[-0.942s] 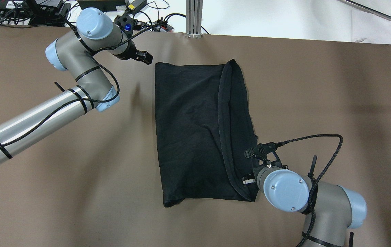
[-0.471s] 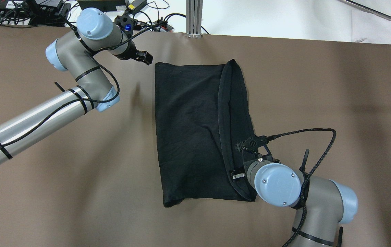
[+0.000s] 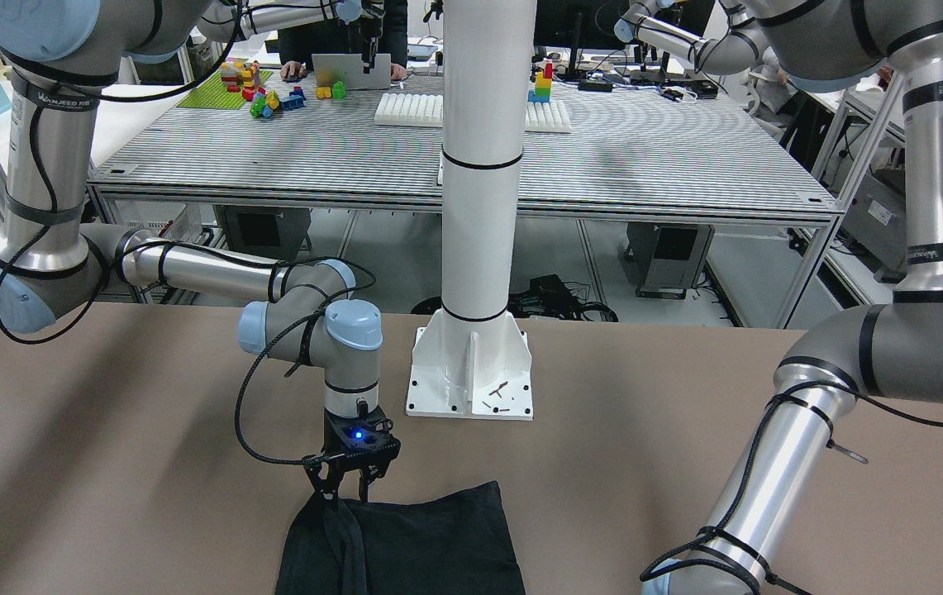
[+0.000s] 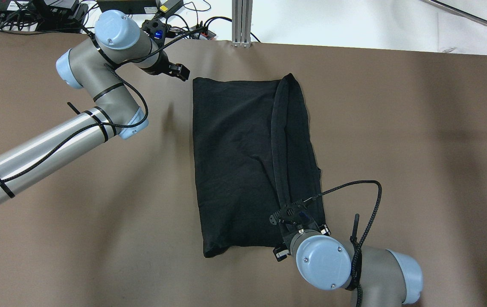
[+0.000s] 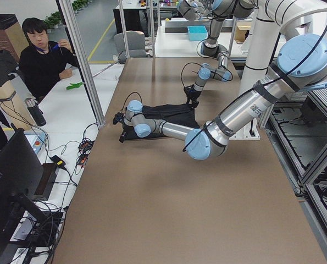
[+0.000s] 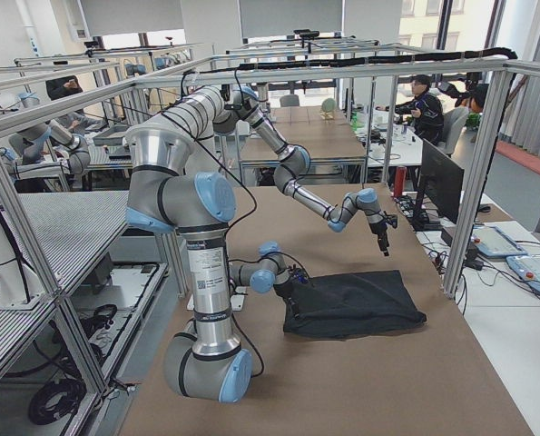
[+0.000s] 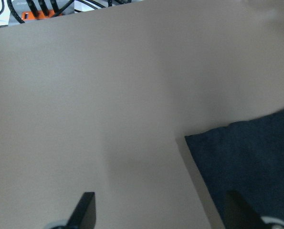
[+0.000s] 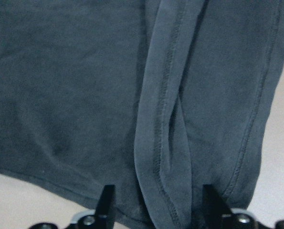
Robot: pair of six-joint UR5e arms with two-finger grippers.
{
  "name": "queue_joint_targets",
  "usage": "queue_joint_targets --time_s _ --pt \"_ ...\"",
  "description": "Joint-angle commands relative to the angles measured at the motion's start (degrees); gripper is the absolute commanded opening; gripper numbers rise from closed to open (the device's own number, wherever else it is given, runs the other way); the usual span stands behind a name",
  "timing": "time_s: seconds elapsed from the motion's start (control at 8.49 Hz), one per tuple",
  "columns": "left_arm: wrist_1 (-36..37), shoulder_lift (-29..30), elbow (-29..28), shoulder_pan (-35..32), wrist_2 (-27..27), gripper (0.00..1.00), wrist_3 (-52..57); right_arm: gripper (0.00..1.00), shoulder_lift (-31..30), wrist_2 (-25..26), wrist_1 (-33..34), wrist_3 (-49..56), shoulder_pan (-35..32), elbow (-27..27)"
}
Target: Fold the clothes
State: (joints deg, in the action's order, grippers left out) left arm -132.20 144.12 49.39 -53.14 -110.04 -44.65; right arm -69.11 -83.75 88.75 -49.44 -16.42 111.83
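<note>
The clothes are one black garment [image 4: 234, 162], folded into a tall rectangle in the middle of the brown table [image 4: 397, 128]. A hemmed flap [image 4: 278, 140] runs along its right side. My right gripper [image 4: 287, 218] hangs over the garment's near right corner. In the right wrist view it [image 8: 158, 212] is open, its fingers [image 8: 106, 202] on either side of the doubled hem [image 8: 161, 143]. My left gripper [image 4: 180, 70] is open just off the garment's far left corner. In the left wrist view that corner [image 7: 242, 162] lies ahead of its right finger. The front view shows the right gripper [image 3: 347, 489] down at the garment's edge [image 3: 405, 537].
The white pillar's base plate [image 3: 471, 384] stands on the table behind the garment. Cables and power boxes [image 4: 55, 10] and an aluminium post [image 4: 242, 21] line the far edge. A person [image 5: 42, 58] sits beyond the table's left end.
My right gripper has moved left and toward the near edge, from beside the garment's right side to over its hemmed flap near the corner. The left arm has barely moved.
</note>
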Motion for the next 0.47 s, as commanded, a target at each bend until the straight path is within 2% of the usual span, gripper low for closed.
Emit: queue_joint_targets --time_s 0.0,0.35 --pt "-0.07 -0.07 0.0 -0.03 0.0 0.95 0.0 0.42 -0.06 0.08 -0.16 12.3 -0.37 -0.91" --pt "-0.07 -0.34 0.0 0.06 0.0 0.95 0.0 0.36 -0.06 0.0 -0.07 12.96 -1.51 -0.91"
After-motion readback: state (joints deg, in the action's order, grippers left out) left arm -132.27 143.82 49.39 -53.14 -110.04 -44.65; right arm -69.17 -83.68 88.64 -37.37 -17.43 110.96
